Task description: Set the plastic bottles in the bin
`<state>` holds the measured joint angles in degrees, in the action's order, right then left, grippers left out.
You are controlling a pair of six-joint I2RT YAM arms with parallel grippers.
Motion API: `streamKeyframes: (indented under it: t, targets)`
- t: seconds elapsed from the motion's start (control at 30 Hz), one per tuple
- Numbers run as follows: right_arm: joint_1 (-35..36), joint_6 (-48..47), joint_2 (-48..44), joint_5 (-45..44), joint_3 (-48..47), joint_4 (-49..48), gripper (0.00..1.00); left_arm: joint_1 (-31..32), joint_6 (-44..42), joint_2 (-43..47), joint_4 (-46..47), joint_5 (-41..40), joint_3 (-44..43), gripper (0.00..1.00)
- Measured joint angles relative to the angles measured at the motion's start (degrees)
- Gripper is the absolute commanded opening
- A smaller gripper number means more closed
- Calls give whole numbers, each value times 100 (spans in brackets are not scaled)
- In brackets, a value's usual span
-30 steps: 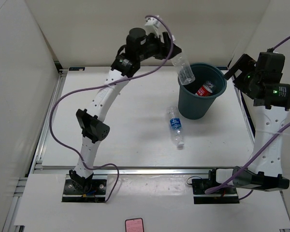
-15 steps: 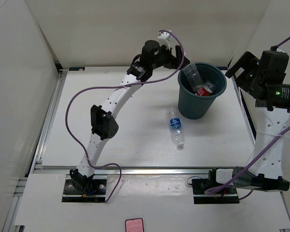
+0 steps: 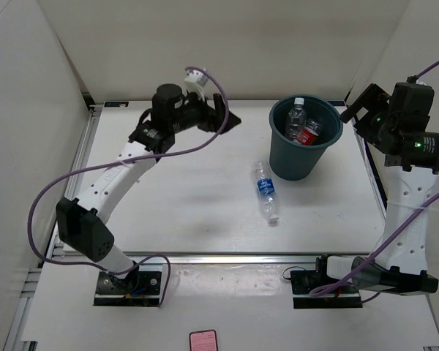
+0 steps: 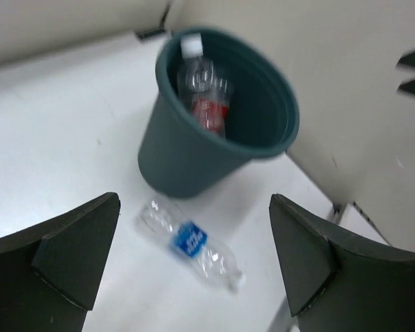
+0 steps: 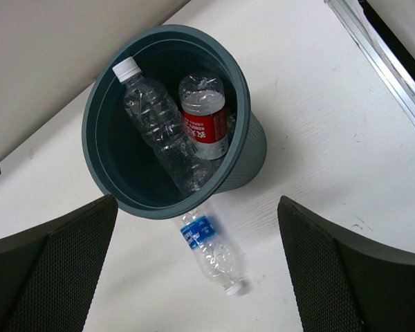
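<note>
Bin (image 5: 252, 149) holds two: unlabelled bottle (image 5: 155, 131), red-labelled bottle (image 5: 206, 128); one blue-labelled bottle (image 5: 204, 242) outside; left gripper (image 4: 194, 200), right gripper (image 5: 196, 200) agape

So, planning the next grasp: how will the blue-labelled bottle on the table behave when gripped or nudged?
The blue-labelled bottle looks empty and thin-walled, so probably light and squashy. Lying on its side, it may roll if nudged.

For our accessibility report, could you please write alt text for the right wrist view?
A dark teal round plastic bin stands on a white table, holding an unlabelled clear plastic bottle with a white cap and a red-labelled one. A blue-labelled clear bottle lies on the table beside it, with two dark, spread gripper fingers in the lower corners.
</note>
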<state>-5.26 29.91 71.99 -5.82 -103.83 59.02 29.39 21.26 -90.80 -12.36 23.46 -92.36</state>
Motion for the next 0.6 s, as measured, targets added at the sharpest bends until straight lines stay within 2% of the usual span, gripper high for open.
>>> streamKeyframes:
  t: [0.1,0.2,0.47,0.6]
  targets:
    - [0,11,0,15,50,-55,100,151,205,68,101,46,748,100]
    - [0,13,2,37,68,-57,100,289,616,-476,11,55,1056,100]
    - [0,-2,-24,87,271,-87,100,144,1775,-1744,-168,94,1154,100]
    - [0,-35,-79,90,343,-92,100,136,2081,-2245,-219,293,772,100]
